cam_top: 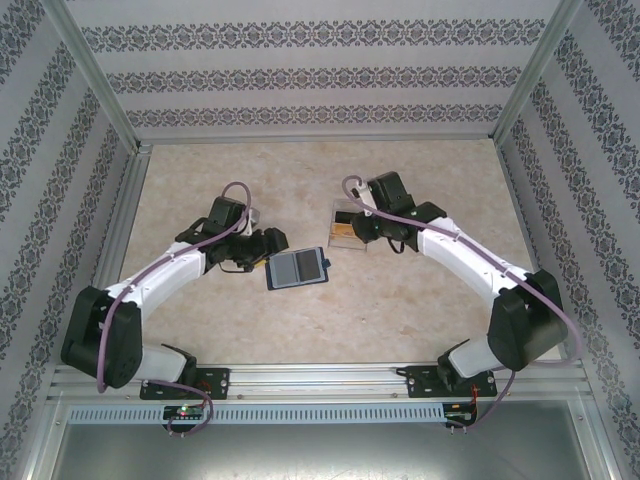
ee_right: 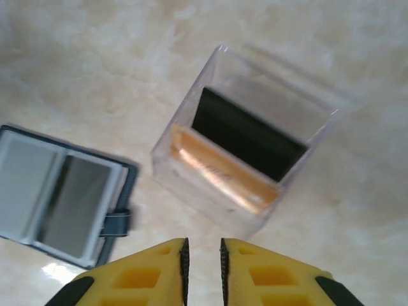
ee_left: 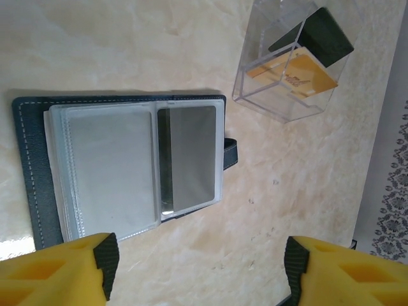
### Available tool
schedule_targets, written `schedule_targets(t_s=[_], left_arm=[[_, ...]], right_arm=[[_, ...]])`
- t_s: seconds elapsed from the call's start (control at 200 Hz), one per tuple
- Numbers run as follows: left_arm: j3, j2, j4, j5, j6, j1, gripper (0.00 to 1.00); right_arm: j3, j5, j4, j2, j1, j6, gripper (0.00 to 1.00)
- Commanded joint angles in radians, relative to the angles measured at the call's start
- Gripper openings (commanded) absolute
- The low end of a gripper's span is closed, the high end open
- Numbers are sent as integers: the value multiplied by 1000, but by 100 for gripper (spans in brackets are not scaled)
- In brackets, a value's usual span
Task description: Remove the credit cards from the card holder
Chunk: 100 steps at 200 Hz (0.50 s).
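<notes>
Two thin, rigid plastic credit cards (ee_right: 220, 173) stand on edge in a clear, square-walled plastic box (cam_top: 347, 228) at the middle of the top view: a glossy tan-orange card (ee_left: 299, 75) and a matte black card (ee_left: 319, 38). The tan one bears a small reddish mark, too blurred to read. Down-left of the box and apart from it, the dark navy-blue folding card holder (cam_top: 297, 268) lies open and flat on the mottled beige tabletop (cam_top: 250, 325). It has pale stitching along its edge and two bluish-grey panels under shiny clear sleeves. Its long axis runs left to right in the top view, slightly tilted, with the little closing tab (ee_left: 231, 153) pointing right. The left pincer (ee_left: 201, 258), yellow with black pads, hangs released over the holder. The right pincer (ee_right: 203, 255) is clenched to a narrow slit, grasping nothing, near the box.
</notes>
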Motion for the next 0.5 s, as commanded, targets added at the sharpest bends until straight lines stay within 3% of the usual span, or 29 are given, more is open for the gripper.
schedule_targets(t_s=[0.0, 0.215, 0.495], left_arm=[[-16, 33, 90, 25, -39, -30, 66], [-4, 114, 145, 26, -58, -64, 57], [15, 212, 209, 39, -92, -100, 50]], right_arm=[[-71, -109, 109, 10, 50, 195, 22], [-109, -133, 195, 154, 130, 343, 14], [-27, -152, 208, 319, 183, 372, 4]])
